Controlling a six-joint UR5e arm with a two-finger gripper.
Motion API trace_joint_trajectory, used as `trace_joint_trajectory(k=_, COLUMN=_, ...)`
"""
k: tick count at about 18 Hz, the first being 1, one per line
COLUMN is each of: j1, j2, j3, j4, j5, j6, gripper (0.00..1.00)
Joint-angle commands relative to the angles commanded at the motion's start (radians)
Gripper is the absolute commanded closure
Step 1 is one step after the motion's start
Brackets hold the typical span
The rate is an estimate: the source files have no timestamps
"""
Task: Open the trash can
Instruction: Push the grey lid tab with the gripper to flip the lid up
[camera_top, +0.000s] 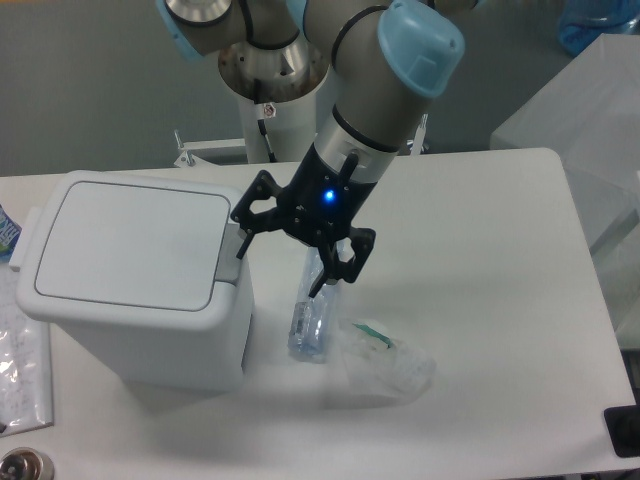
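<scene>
The trash can (130, 280) is a large white boxy bin at the left of the table. Its flat lid (125, 243) lies shut, and the grey push latch (229, 258) is on its right edge. My gripper (282, 266) hangs just right of the bin with its black fingers spread open. Its left fingertip (244, 243) is right at the latch; I cannot tell if it touches. Its right fingertip (322, 285) is over a plastic bottle. Nothing is held.
A clear plastic bottle (311, 315) lies on the table right of the bin, and a crumpled clear bag (388, 362) lies beside it. A clear packet (22, 365) lies at the left edge. A dark object (624, 430) sits at the front right corner.
</scene>
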Motion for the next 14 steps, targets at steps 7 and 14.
trace_joint_trajectory(k=7, j1=-0.002, j2=-0.008, j3=-0.025, j4=0.009, j5=0.002, j6=0.005, gripper=0.00)
trace_joint_trajectory(k=14, j1=-0.003, j2=-0.008, j3=-0.022, j4=0.009, j5=0.000, j6=0.006, gripper=0.00)
